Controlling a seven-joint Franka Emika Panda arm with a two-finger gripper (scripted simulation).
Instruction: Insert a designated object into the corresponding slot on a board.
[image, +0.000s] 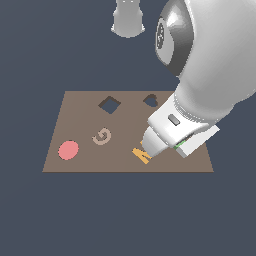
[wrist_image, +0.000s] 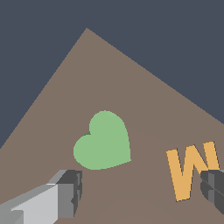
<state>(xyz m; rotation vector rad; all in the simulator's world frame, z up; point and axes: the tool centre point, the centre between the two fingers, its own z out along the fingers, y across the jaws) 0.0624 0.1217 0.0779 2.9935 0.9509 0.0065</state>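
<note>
Pincer (wrist_image: 140, 192) spread wide, dark ridged pads; flat green heart (wrist_image: 104, 142) beyond, matte brown board (wrist_image: 144, 109).

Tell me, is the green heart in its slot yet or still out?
Out. The green heart lies on the board near the orange M; the heart-shaped slot is empty.

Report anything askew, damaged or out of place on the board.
Nothing stands out. The green heart, orange M, red disc and tan G lie flat on the board; both cutouts are empty.
</note>
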